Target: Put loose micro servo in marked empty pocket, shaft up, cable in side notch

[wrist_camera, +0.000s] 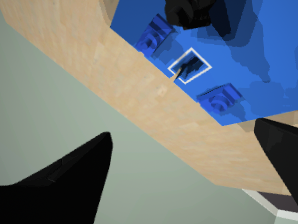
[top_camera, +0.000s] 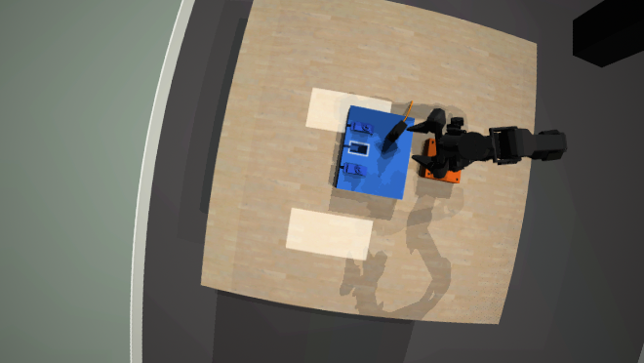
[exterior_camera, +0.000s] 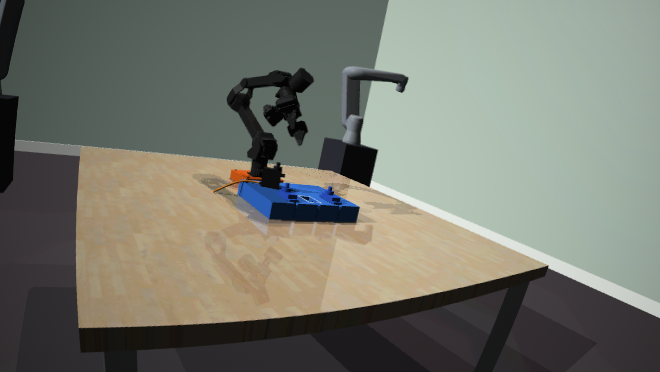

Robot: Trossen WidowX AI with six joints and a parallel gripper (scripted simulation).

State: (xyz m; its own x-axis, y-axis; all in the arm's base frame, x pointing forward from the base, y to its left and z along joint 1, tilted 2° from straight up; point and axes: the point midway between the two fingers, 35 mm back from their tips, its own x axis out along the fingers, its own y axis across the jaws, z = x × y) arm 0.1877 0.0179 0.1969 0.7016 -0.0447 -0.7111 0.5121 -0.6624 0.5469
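1. Your gripper (exterior_camera: pixel 295 131) hangs high above the deck (top_camera: pixel 385 178), fingers spread wide, empty.
2. The micro servo (top_camera: pixel 396 132) stands loose on the deck, apart from the marked pocket (top_camera: pixel 359 149).
3. Grasp it off-centre and it may topple.

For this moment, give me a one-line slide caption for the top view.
Open gripper hovers beside the blue deck; loose servo rests outside the white-marked pocket.

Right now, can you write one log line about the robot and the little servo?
gripper: open, empty, raised above deck | micro servo: loose on blue deck, cable trailing | marked pocket: empty | step: approach
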